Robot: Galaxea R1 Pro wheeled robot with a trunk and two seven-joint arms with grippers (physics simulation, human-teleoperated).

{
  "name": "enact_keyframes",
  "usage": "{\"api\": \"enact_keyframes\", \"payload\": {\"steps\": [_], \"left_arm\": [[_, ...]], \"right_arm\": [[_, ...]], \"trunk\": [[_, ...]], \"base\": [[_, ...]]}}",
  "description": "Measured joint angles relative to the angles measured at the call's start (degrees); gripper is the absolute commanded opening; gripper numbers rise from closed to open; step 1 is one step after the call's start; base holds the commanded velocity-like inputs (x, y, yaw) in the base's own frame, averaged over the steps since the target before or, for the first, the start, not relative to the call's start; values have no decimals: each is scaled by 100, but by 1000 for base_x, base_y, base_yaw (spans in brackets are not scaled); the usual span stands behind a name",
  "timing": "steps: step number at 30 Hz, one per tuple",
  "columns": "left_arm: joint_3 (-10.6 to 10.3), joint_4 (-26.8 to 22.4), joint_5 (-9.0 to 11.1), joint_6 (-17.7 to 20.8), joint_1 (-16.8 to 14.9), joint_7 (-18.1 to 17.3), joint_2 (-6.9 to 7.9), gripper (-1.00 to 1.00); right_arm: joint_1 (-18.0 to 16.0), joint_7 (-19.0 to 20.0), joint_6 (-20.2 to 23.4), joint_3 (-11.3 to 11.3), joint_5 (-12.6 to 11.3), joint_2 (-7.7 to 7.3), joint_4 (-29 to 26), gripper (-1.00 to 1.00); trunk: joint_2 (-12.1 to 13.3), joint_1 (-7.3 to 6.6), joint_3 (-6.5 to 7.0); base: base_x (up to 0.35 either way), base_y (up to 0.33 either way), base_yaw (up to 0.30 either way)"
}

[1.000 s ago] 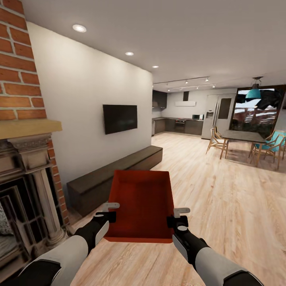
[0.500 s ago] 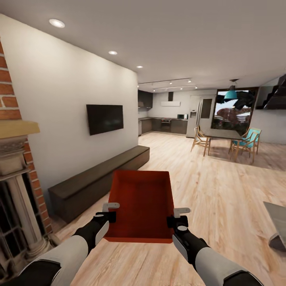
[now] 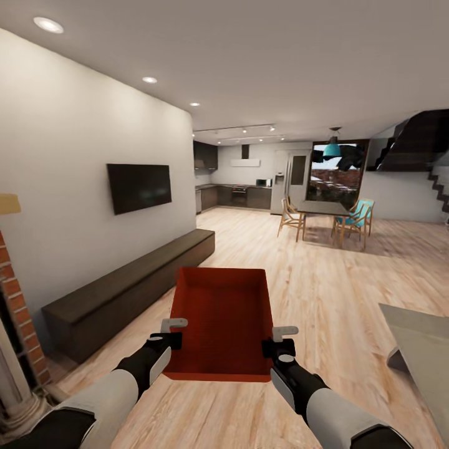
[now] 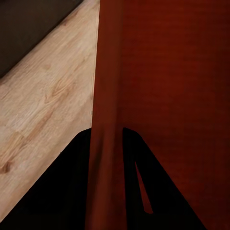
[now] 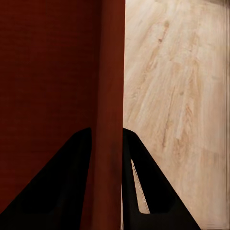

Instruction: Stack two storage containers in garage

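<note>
The view has swung right since earlier, the fireplace point(image 3: 15, 349) sliding toward the edge. The storage container point(image 3: 219, 324) is carried over the living-room floor point(image 3: 324, 293), left gripper point(image 3: 169, 332) and right gripper point(image 3: 279, 340) each clamped on a side wall. Thin walls could slip if the base turns sharply.

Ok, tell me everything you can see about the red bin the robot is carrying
The bin is a red-orange rectangular open-top container with plain thin walls, a flat bottom and nothing visible inside. It looks like matte plastic. It is held level in the air above the pale wood floor, long side pointing away from the robot. The left gripper pinches its left wall and the right gripper its right wall; in each wrist view, dark fingers sit on either side of the thin rim.
</note>
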Motion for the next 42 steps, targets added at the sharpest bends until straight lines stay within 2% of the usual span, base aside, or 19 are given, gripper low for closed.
{"api": "enact_keyframes", "payload": {"steps": [42], "left_arm": [[1, 7, 4, 1, 0, 0, 0, -100]], "right_arm": [[1, 1, 7, 1, 1, 0, 0, -100]], "trunk": [[0, 0, 0]], "base": [[0, 0, -241]]}}
